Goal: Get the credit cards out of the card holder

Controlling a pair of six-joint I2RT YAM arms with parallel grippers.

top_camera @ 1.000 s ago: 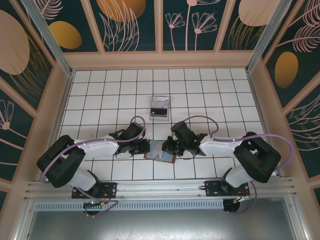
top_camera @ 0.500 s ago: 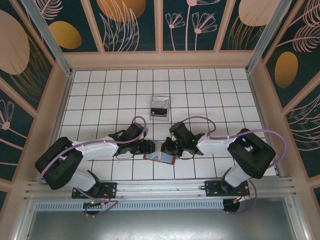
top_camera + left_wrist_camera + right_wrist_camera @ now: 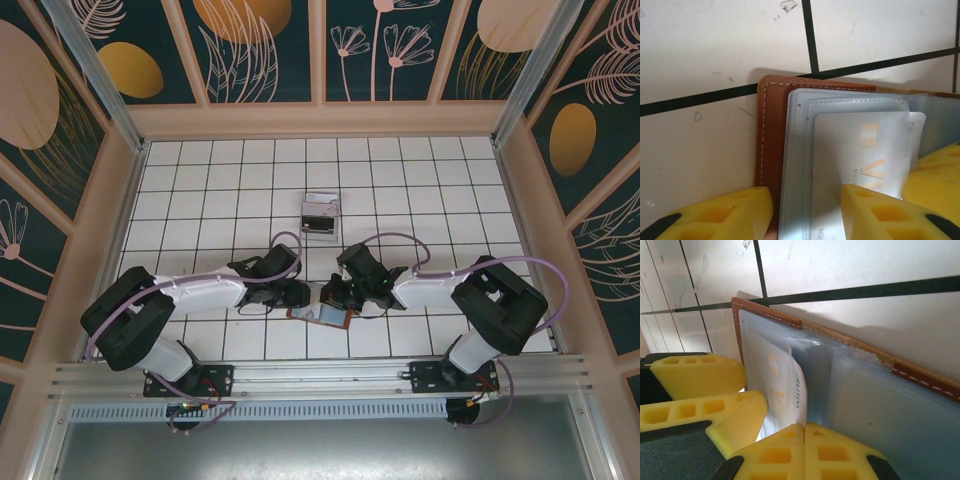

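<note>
PINNED AT THE FRONT EDGE: The brown, white-stitched leather card holder [image 3: 320, 314] lay open near the front of the white tiled table [image 3: 200, 180], a pale glossy card [image 3: 860, 150] tucked in its cloudy plastic sleeve [image 3: 800, 125]. My left gripper [image 3: 805, 197] stood partly spread over it, clasping nothing I could see. The right gripper [image 3: 805, 432] was pinched closed at the card's edge. Dark leaf-painted panels [image 3: 260, 50] walled the cell.
</note>
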